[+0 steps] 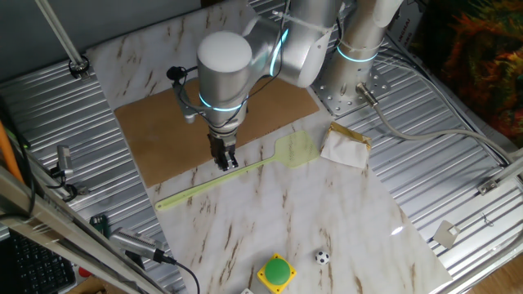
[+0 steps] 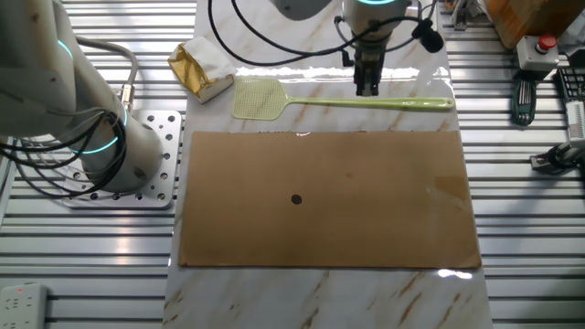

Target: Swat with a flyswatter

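The pale yellow-green flyswatter (image 1: 245, 171) lies flat on the marble top along the brown board's (image 1: 163, 139) edge. Its mesh head (image 1: 296, 149) points toward the robot base, and it also shows in the other fixed view (image 2: 366, 102). My gripper (image 1: 225, 161) points straight down over the middle of the handle, with its fingertips just above or at it (image 2: 367, 88). The fingers stand slightly apart and hold nothing. A small black dot (image 2: 295, 199) sits on the brown board (image 2: 366, 219).
A crumpled white-and-tan paper packet (image 1: 345, 147) lies beside the swatter's head. A yellow box with a green button (image 1: 276, 272) and a small black-and-white ball (image 1: 322, 257) sit near the marble's front edge. The arm's base (image 2: 91, 137) stands on a metal plate.
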Tool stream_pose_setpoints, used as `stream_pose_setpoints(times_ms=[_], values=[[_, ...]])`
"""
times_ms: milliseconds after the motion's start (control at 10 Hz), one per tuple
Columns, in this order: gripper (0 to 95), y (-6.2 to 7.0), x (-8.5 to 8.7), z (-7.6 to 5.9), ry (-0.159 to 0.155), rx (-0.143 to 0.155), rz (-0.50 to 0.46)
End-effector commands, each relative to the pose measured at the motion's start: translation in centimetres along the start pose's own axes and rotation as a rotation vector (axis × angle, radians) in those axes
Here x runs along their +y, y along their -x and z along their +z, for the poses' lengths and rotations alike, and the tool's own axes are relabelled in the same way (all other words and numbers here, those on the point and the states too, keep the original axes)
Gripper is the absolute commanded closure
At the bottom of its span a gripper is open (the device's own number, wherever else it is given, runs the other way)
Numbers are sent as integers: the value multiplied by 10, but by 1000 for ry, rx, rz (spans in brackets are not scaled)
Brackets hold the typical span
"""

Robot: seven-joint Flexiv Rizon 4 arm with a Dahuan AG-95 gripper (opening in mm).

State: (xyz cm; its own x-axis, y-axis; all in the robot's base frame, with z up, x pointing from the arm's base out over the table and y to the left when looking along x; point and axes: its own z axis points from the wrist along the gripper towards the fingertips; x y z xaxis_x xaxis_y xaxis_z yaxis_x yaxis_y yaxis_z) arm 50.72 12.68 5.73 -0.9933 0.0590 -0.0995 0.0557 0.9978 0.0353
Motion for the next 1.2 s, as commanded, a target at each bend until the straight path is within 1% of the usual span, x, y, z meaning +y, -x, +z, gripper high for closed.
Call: stream_pose_setpoints(times_ms=[100, 200, 500, 700, 1200], values=[[950, 2, 0, 8, -1, -6, -8], [950, 2, 0, 12, 1, -5, -23], [950, 5, 1, 15, 3, -5, -48], [950, 6, 2, 19, 7, -7, -56], [950, 13, 5, 21, 15, -5, -53]])
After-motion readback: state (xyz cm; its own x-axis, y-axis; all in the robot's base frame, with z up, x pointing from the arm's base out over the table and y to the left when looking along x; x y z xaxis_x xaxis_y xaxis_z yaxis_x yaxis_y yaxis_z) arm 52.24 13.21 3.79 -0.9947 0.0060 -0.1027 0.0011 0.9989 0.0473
